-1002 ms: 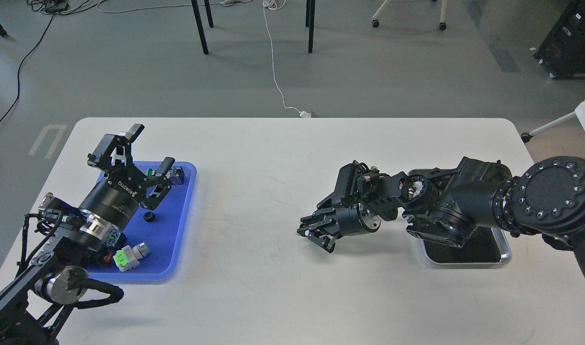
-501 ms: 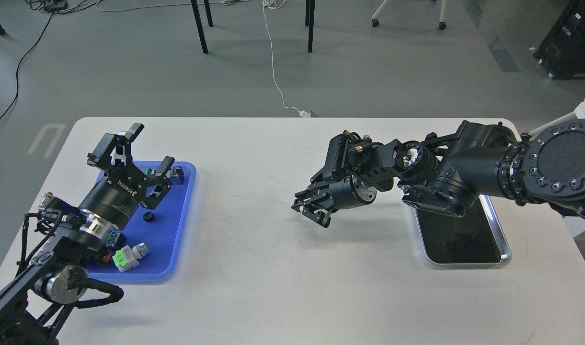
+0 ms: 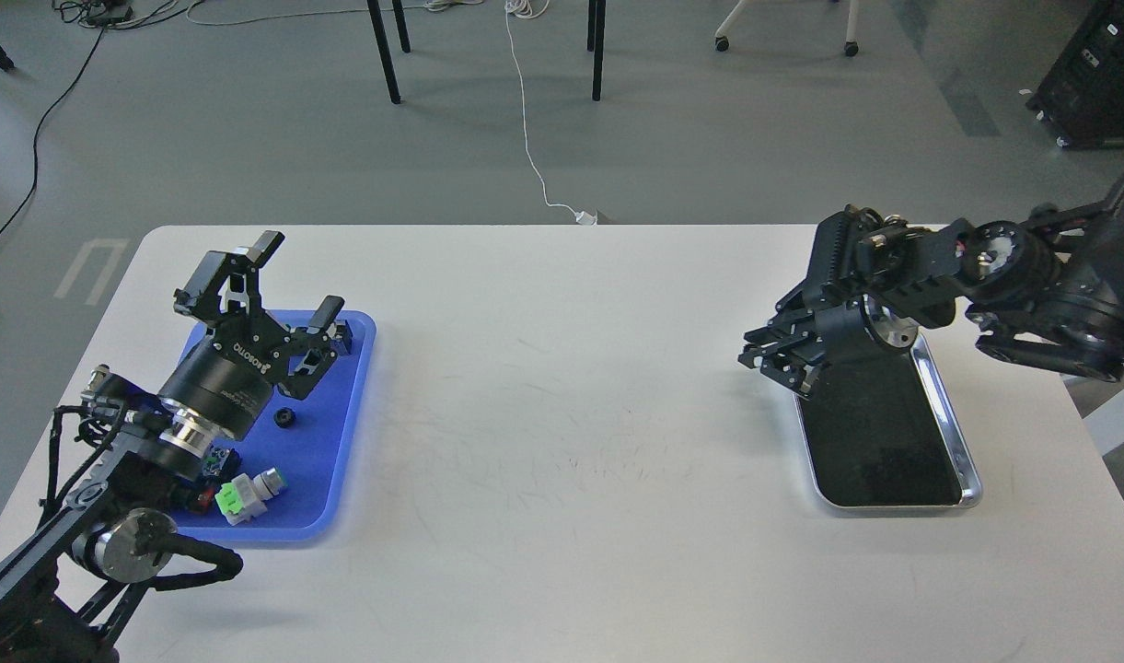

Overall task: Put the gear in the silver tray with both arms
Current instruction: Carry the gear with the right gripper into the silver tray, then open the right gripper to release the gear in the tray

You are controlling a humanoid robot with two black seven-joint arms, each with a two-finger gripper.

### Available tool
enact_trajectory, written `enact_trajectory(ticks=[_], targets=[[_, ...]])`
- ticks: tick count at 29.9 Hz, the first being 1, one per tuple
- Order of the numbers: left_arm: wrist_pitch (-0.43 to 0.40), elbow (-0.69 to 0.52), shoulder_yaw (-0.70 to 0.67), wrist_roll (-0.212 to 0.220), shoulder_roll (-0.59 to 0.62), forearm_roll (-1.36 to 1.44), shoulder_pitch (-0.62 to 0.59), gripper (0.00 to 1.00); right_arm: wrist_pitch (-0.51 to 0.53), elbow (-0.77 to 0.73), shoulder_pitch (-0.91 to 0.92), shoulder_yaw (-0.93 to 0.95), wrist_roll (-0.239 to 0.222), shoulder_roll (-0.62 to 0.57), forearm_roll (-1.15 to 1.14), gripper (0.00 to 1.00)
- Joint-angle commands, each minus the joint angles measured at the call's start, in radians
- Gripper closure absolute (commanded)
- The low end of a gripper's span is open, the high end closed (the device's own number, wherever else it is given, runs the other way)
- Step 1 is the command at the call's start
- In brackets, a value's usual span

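The silver tray [image 3: 950,419] lies at the right of the white table, its dark bottom showing nothing on it. My right gripper [image 3: 775,366] hangs over the tray's far left corner, pointing down and left. Its fingers are dark and close together, so I cannot tell whether they hold anything. My left gripper [image 3: 296,281] is open and empty, raised above the far end of the blue plastic tray [image 3: 341,460]. A small black gear-like ring [image 3: 287,417] lies on the blue tray just below that gripper.
The blue tray also holds a white and green connector [image 3: 247,493] and other small parts by my left wrist. The white table [image 3: 562,414] spans the view. Chair legs and a white cable are on the floor beyond its far edge.
My right arm has swung from the table's middle to the right and back, lifting off the table and bringing its gripper over the silver tray's far left corner. The left gripper has barely shifted.
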Motion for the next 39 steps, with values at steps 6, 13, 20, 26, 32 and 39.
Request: enact_trajectory(ticks=[6,13,20,26,32,39], targets=[[-0.001,-0.003,0.011,0.002,-0.002,0.000,0.000,0.01,0.000,-0.027,-0.059,-0.011,0.000,-0.180,-0.094,0.85],[-0.001,-0.003,0.013,0.002,-0.011,0.002,-0.001,0.01,-0.002,-0.094,-0.180,0.056,0.000,-0.174,-0.081,0.84],[-0.001,-0.003,0.013,0.002,-0.006,0.000,-0.001,0.01,-0.009,-0.209,-0.290,0.139,0.000,-0.105,-0.081,0.83],[-0.003,-0.003,0.013,0.002,-0.003,0.000,-0.001,0.01,-0.014,-0.246,-0.312,0.187,0.000,-0.069,-0.080,0.82],[-0.003,-0.003,0.013,0.002,0.000,0.000,0.002,0.01,-0.015,-0.248,-0.329,0.196,0.000,-0.062,-0.078,0.68],[-0.003,-0.003,0.011,0.001,0.001,0.002,0.002,0.01,-0.017,-0.228,-0.318,0.198,0.000,-0.074,-0.074,0.24]])
